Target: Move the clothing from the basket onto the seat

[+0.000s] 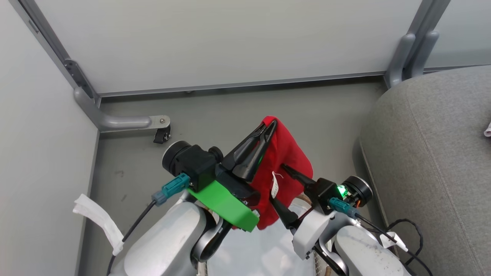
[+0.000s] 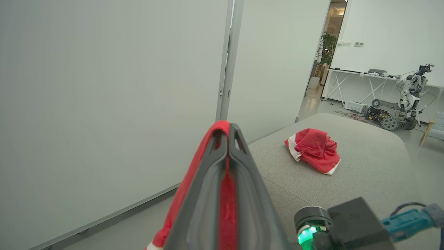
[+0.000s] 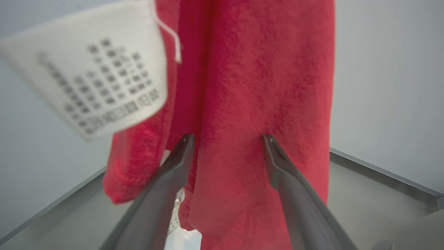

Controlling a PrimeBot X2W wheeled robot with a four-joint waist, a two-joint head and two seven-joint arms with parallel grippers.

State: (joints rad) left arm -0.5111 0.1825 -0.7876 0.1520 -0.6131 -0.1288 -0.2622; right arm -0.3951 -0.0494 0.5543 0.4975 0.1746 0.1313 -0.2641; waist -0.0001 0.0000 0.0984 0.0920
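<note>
Fingers of the right end effector (image 3: 228, 137) stand apart, with the hanging red jersey (image 1: 285, 153) and its white care label (image 3: 86, 80) just in front of their tips. Beside it, the left end effector (image 1: 269, 127) is clamped on the jersey's top fold, holding it aloft. Farther right, a second jersey (image 2: 314, 149) lies crumpled on the grey seat (image 2: 364, 173).
</note>
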